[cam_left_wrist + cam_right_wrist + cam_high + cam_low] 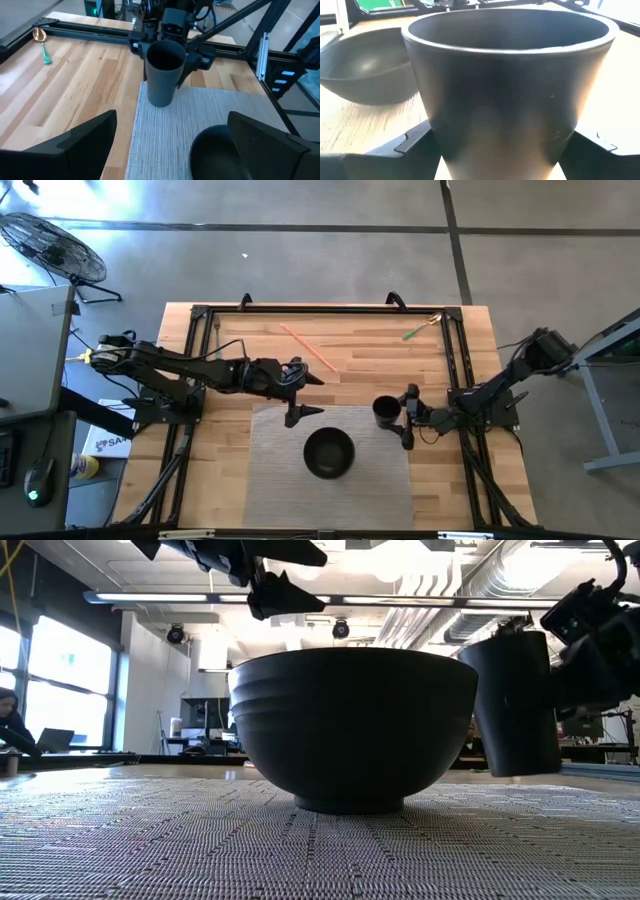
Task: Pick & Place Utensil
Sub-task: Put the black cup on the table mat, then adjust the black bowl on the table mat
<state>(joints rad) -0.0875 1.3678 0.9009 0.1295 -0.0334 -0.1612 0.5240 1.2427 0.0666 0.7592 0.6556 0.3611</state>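
A black cup (385,412) is at the far right part of the grey mat (290,490), and my right gripper (398,418) is shut on it. A black bowl (329,452) rests on its foot in the middle of the mat. A green-handled spoon (420,328) lies flat near the table's far right corner, and an orange stick (308,346) lies flat on the far part of the wood. My left gripper (305,396) hovers open above the mat's far edge, left of the cup and touching nothing. My right gripper has the black cup between its two fingers, one on each side (415,140). The fingers come level from the table's right. The cup stands nearly upright, mouth up, its base (160,102) at the mat's far edge; whether the base rests there I cannot tell.
A black frame rail (330,308) runs along the table's far edge, with further rails down both sides. Bare wood (250,355) lies between the far rail and the mat. In the low view the bowl (350,730) fills the middle, with the cup (515,705) to its right.
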